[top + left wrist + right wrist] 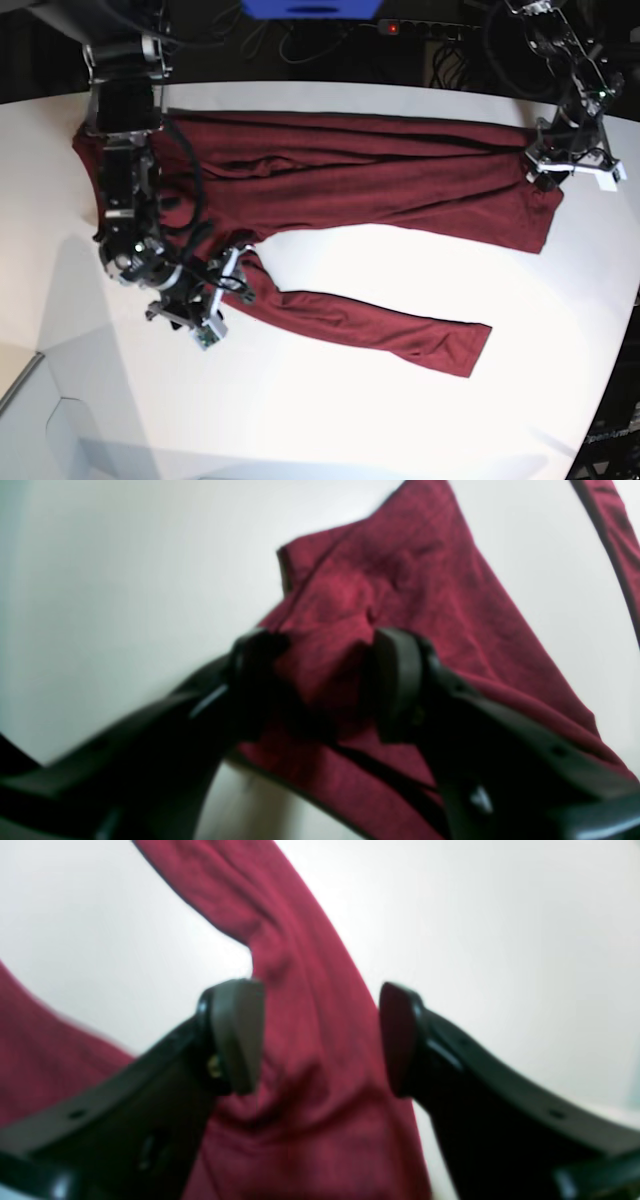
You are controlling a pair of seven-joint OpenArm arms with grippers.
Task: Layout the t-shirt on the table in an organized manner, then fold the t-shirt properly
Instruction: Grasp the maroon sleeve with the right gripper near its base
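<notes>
Base view shows you the t-shirt (pixel 370 180), dark red and long-sleeved, spread wide across the far half of the table (pixel 330 420). One sleeve (pixel 370 330) trails toward the near edge, ending near the middle of the table. The cloth has ridges and wrinkles, so it is not flat yet.

Your right gripper (pixel 320 1040) sits where that sleeve meets the body, toward the table's left side in the base view. Its jaws stand apart with a band of cloth running between them. Both pads stand clear above the cloth, so nothing is pinched. Your left gripper (pixel 325 685) is at the far right end of the shirt. Its jaws are apart too, with a bump of cloth sitting between them, and the blur hides whether they press on it.

I think this shirt is soft, light and floppy. It will sag and bunch if you lift it in the middle. Take it by a hem, a cuff or a shoulder seam, where the cloth is thicker.

A power strip (pixel 440 28) and cables (pixel 300 45) lie beyond the far edge, off the table. Nothing else on the table blocks you, but the trailing sleeve could drag or tangle.
</notes>
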